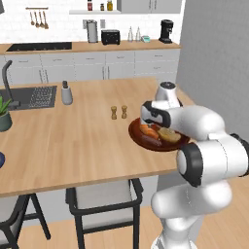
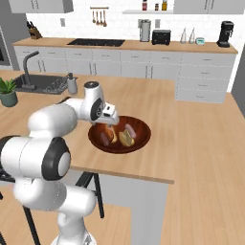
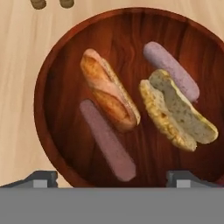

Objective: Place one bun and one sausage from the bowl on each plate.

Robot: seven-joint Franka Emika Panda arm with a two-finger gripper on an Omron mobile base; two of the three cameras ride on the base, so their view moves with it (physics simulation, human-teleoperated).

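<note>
I look straight down into the bowl (image 3: 43, 87), a wide dark red-brown wooden dish. A crusty golden bun (image 3: 109, 96) lies at its middle. A second bun (image 3: 177, 109), split open with its pale crumb showing, lies to the right. One pinkish sausage (image 3: 107, 140) rests lower left of the whole bun. Another sausage (image 3: 170, 70) sits upper right. My gripper (image 3: 113, 178) hangs open above the bowl, fingertips wide apart with nothing between them. The base views show my hand (image 1: 154, 115) over the bowl (image 1: 158, 141) near the counter's right end. The plates are out of view.
Two small shakers (image 1: 119, 112) stand on the wooden counter (image 1: 73, 141) just beyond the bowl. Farther left are a soap bottle (image 1: 66, 93), a sink (image 1: 29, 97) and a potted plant (image 1: 4, 114). A blue sliver (image 1: 1, 159) shows at the left edge. Stools (image 1: 104, 197) stand below the counter's front.
</note>
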